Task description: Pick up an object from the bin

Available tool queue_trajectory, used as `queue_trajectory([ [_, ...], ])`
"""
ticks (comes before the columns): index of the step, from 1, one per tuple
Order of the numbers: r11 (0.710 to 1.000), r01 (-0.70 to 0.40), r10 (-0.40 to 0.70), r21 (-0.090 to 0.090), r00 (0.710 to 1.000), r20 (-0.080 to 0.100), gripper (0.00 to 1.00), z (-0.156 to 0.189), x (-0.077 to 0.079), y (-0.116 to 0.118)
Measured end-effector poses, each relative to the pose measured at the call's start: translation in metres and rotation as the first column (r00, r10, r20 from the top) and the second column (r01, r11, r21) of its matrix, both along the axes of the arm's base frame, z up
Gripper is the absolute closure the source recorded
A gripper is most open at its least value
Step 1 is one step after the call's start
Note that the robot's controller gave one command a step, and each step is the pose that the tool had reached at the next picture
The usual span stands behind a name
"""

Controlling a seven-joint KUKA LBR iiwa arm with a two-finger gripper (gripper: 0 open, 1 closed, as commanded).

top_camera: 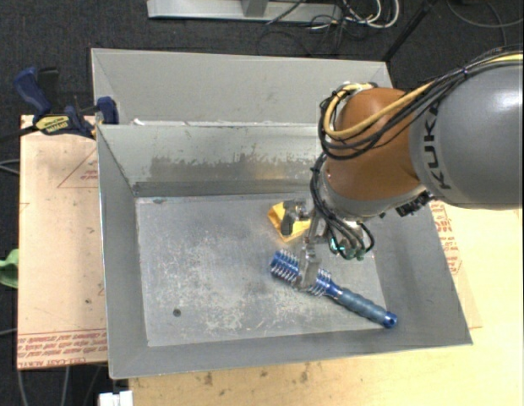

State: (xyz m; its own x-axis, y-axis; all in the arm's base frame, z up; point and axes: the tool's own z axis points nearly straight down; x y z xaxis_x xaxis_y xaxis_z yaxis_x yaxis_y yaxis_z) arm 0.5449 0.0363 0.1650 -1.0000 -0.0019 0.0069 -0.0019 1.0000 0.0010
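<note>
Where the gripper stands: the gripper (pixel 310 265) is low in the right half of the bin (pixel 118 252). Its tip is down at the blue brush (pixel 351 299), on the bristled head.
Arm: the grey KUKA arm (pixel 477 125) comes in from the right. Its orange wrist cover (pixel 368 155) and looped cables hide part of the floor beneath.
Task's thing: the blue brush lies flat on the bin floor, right of centre and toward the near wall. Its bristle head (pixel 285 269) points left and its handle runs down-right to a rounded end.
Gripper opening: I cannot tell whether it is open or closed, because the tip overlaps the brush and no gap can be read.
Contact: the tip looks to be touching or just above the brush. Whether it is round the brush cannot be told.
Neighbour: a small yellow object (pixel 283 216) with a dark part lies just behind the gripper, toward the far wall. It is near the bristle head but apart from it.
Stage: probably the descent or the grasp itself. The brush rests on the floor and is not yet lifted.
Risk: if caught off-centre, the long handle may swing or slip out, and the yellow object is close enough to be nudged.
</note>
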Motion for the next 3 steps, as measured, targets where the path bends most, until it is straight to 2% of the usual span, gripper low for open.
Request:
queue_trajectory([
  [1,0.981,0.192,-0.192,-0.002,0.981,0.002,0.00,-0.098,-0.007,-0.057],
  [2,0.982,0.189,-0.189,0.002,0.982,0.006,1.00,-0.096,-0.006,-0.054],
  [3,0.937,0.349,-0.349,0.003,0.937,0.017,1.00,0.081,0.018,-0.062],
])
